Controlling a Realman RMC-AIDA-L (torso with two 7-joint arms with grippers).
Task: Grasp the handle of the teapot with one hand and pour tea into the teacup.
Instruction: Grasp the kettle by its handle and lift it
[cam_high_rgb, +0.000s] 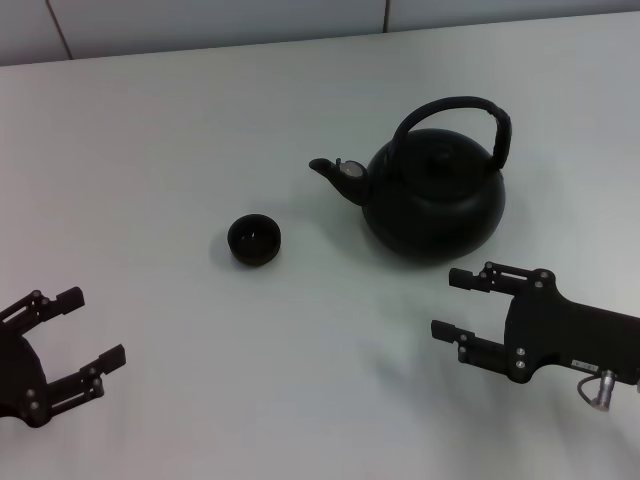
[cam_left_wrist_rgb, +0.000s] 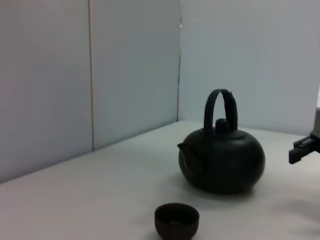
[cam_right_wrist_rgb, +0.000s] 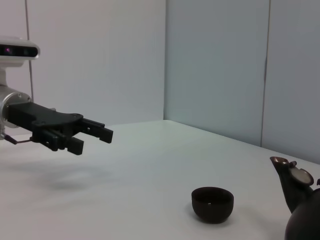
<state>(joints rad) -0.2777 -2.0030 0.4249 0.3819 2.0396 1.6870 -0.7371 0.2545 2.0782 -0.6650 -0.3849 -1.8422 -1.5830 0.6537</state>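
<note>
Right end effector (cam_high_rgb: 452, 303) hovers spread and empty just beside the teapot (cam_high_rgb: 433, 200); left end effector (cam_high_rgb: 92, 326) likewise near the table (cam_high_rgb: 180, 130) edge.

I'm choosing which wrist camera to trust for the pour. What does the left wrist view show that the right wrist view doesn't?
Only the left wrist view shows the whole teapot with its arched handle, plus the right gripper at the picture's edge. Only the right wrist view shows the left gripper, open above the table, and just the pot's spout. Both show the teacup, standing apart from the pot.
</note>
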